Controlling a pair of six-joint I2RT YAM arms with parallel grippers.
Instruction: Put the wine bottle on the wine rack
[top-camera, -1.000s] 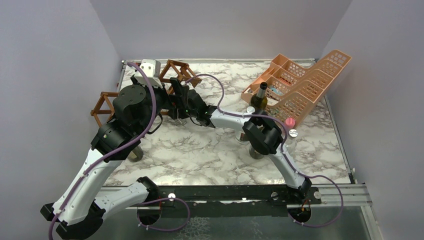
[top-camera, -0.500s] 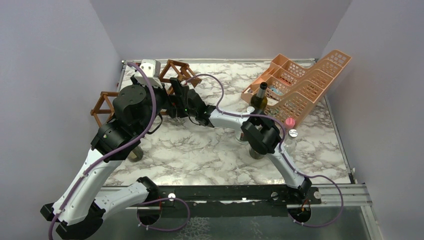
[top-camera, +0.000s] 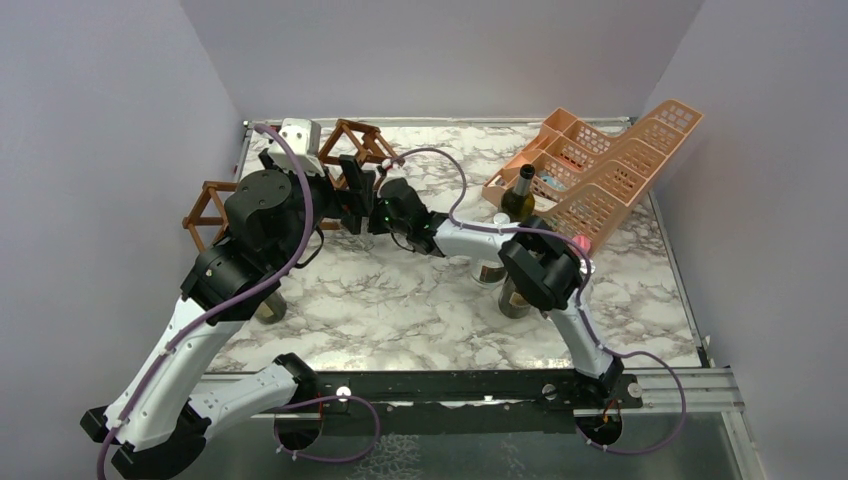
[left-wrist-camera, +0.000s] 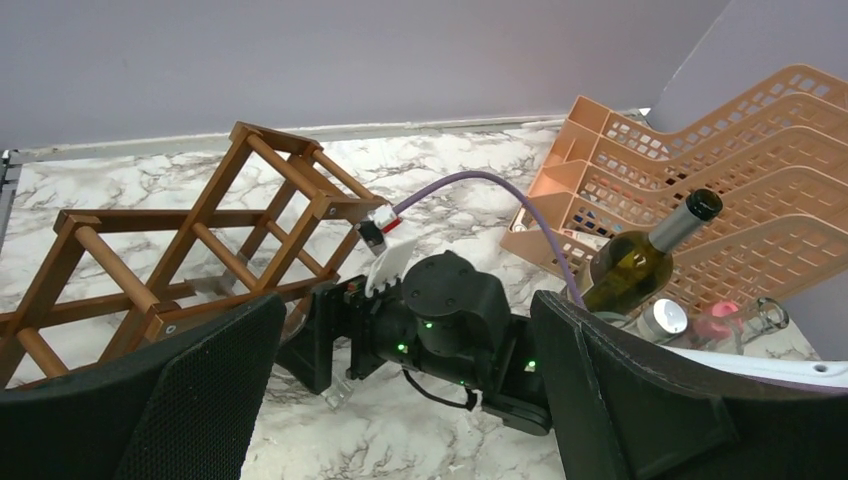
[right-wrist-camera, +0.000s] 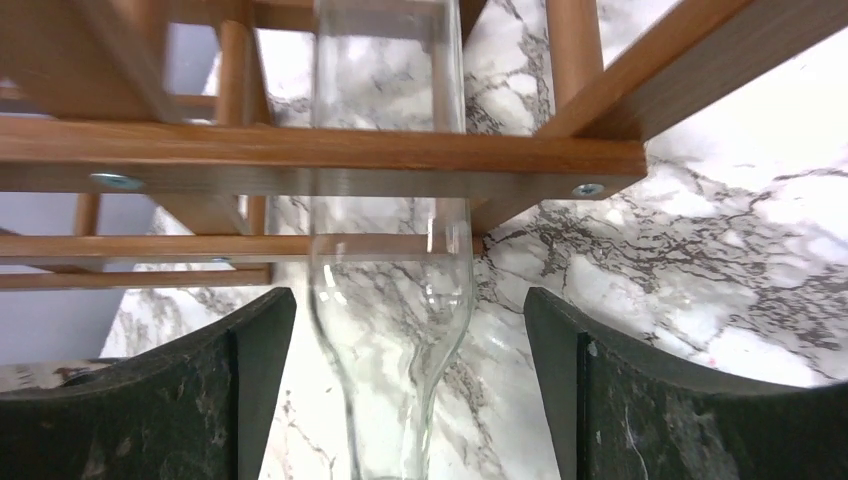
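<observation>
The brown wooden wine rack (top-camera: 355, 140) stands at the back left, and shows in the left wrist view (left-wrist-camera: 200, 240) and the right wrist view (right-wrist-camera: 300, 150). A clear glass wine bottle (right-wrist-camera: 390, 200) lies through a rack cell, resting on its slats, its neck pointing at my right gripper (right-wrist-camera: 405, 340). That gripper is open, its fingers wide apart on either side of the neck and not touching it. In the top view it sits at the rack's front (top-camera: 352, 195). My left gripper (left-wrist-camera: 405, 300) is open and empty, held above and behind the right gripper.
A peach plastic basket rack (top-camera: 610, 165) leans at the back right. A green wine bottle (top-camera: 518, 195) stands in front of it. A pink cap (top-camera: 579, 243) and small glass items lie near it. A round object (top-camera: 270, 308) sits by the left arm.
The right arm's elbow has swung a little to the right and its wrist has shifted. Its gripper stays at the rack. The left arm has not moved.
</observation>
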